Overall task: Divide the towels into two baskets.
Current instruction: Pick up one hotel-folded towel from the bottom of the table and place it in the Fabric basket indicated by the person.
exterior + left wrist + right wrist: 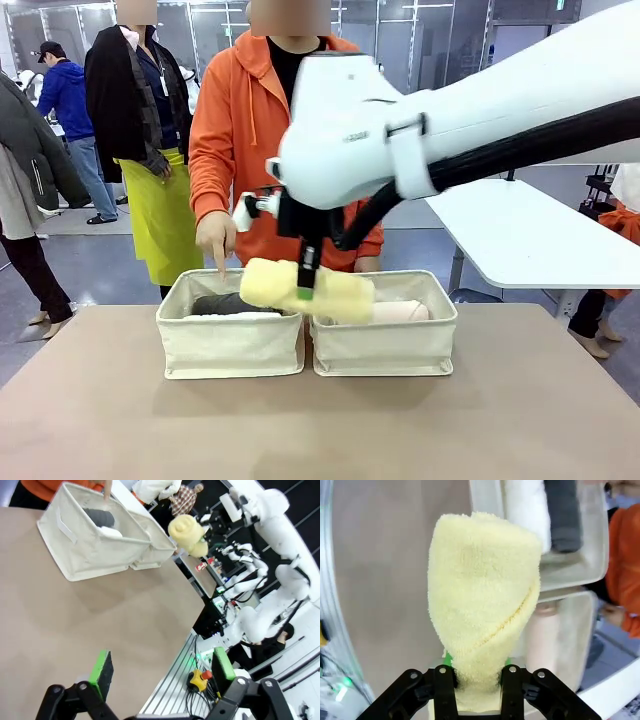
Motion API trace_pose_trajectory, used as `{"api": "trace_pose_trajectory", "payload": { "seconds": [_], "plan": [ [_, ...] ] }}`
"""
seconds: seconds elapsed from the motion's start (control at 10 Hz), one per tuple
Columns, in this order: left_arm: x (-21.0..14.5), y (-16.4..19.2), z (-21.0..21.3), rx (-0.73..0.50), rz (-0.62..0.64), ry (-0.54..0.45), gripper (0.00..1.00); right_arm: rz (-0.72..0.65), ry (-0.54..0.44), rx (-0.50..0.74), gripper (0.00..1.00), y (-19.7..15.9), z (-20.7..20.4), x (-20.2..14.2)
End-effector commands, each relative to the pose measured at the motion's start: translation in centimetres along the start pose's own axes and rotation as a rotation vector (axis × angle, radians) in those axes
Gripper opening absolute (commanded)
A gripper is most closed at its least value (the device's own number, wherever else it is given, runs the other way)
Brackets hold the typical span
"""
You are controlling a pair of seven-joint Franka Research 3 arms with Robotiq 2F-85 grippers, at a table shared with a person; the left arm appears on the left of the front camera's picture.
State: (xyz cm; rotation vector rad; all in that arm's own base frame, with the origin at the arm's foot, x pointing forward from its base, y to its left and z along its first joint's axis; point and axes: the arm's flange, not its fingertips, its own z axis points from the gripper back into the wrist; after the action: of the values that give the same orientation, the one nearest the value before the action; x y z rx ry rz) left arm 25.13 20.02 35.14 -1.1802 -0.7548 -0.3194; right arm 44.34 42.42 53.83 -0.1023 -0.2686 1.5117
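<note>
yellow towel clamped in right gripper, no writing legible.

Two baskets side by side; a towel above them.

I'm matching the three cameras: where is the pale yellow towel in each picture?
Front view: yellow towel centre, held above the baskets' shared rims.
Left wrist view: top centre, beyond the baskets.
Right wrist view: centre, rising from the right gripper.
Shared landmark: dark grey towel in a basket.
</note>
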Motion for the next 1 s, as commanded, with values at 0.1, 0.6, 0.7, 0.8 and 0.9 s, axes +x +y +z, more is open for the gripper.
{"api": "trace_pose_trajectory", "payload": {
  "seconds": [0.1,0.6,0.7,0.8,0.9],
  "plan": [
    [0.1,-0.3,0.2,0.000,-0.001,-0.010,1.00,0.229,0.048,-0.096,0.35,-3.1,-1.9,8.9],
    [0.1,-0.3,0.2,0.000,-0.001,-0.010,1.00,0.312,-0.006,-0.236,0.35,-3.8,-7.4,13.4],
    [0.1,-0.3,0.2,0.000,-0.001,-0.010,1.00,0.314,-0.014,-0.252,0.35,-3.7,-8.7,13.2],
    [0.1,-0.3,0.2,0.000,-0.001,-0.010,1.00,0.327,-0.034,-0.307,0.35,-3.6,-9.5,13.0],
    [0.1,-0.3,0.2,0.000,-0.001,-0.010,1.00,0.325,-0.053,-0.297,0.35,-3.5,-10.0,12.7]
  ]
}}
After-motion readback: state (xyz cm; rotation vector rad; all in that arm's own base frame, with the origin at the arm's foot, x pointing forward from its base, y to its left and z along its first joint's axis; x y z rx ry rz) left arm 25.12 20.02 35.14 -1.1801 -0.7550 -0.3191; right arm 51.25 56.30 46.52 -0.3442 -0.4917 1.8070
